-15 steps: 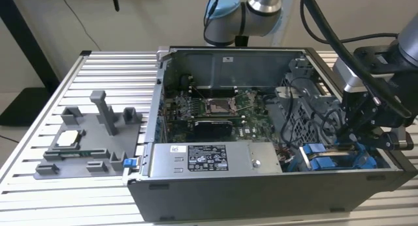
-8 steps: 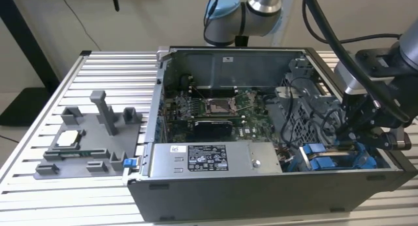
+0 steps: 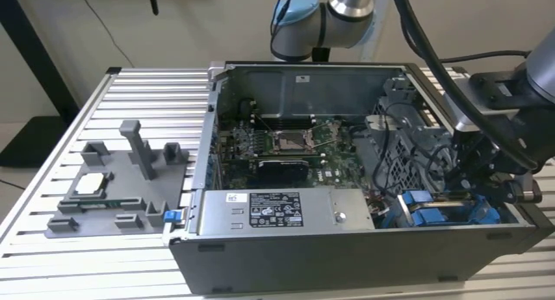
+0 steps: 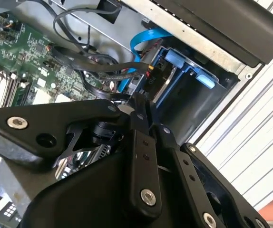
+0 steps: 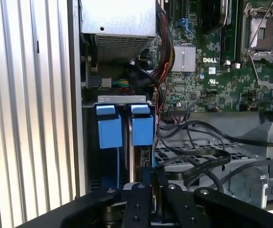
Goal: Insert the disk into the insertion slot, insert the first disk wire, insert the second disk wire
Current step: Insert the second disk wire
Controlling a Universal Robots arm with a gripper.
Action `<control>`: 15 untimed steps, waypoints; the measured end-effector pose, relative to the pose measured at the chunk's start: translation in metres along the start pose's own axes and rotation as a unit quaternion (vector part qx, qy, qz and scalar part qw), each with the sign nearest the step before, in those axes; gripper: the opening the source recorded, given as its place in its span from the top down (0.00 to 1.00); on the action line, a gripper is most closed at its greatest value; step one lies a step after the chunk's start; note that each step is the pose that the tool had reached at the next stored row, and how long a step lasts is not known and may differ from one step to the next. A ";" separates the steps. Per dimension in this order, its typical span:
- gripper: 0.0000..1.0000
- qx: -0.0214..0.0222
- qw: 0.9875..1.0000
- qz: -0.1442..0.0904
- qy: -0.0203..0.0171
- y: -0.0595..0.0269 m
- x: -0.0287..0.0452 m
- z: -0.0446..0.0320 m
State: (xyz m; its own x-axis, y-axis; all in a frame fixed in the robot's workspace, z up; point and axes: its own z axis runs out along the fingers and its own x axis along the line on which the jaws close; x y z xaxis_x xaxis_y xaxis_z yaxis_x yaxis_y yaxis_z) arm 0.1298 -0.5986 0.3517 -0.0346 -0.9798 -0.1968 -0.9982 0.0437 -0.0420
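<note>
The disk [image 5: 142, 129] stands edge-up in its blue carrier inside the insertion slot [image 5: 122, 99], next to a second blue carrier [image 5: 110, 130]. In the exterior view the slot [image 3: 433, 212] sits in the case's front corner, at the exterior view's right. My gripper [image 5: 153, 173] hangs just over the disk's connector end, fingers together on the end of a black disk wire [image 5: 193, 160]. In the second wrist view that wire [image 4: 98, 90] loops up to the gripper [image 4: 140, 105]. In the exterior view the gripper [image 3: 468, 199] dips into that corner.
A labelled silver power-supply box [image 3: 277, 212] lies beside the slot. The motherboard [image 3: 286, 144] fills the case floor. Loose black cables [image 5: 208, 142] and a blue flat cable [image 4: 146, 38] crowd the bay. A grey fixture [image 3: 121, 183] rests on the slatted table [image 3: 52, 248].
</note>
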 end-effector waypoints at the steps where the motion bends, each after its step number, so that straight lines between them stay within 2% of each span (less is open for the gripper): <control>1: 1.00 0.000 1.000 0.000 0.000 0.0000 0.0001 0.0006; 15: 1.00 -0.001 1.000 0.000 0.000 -0.0024 0.0013 0.0066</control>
State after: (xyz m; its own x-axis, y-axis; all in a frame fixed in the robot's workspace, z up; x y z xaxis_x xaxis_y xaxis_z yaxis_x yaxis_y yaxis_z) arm 0.1325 -0.5987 0.3450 -0.0355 -0.9798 -0.1966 -0.9982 0.0442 -0.0400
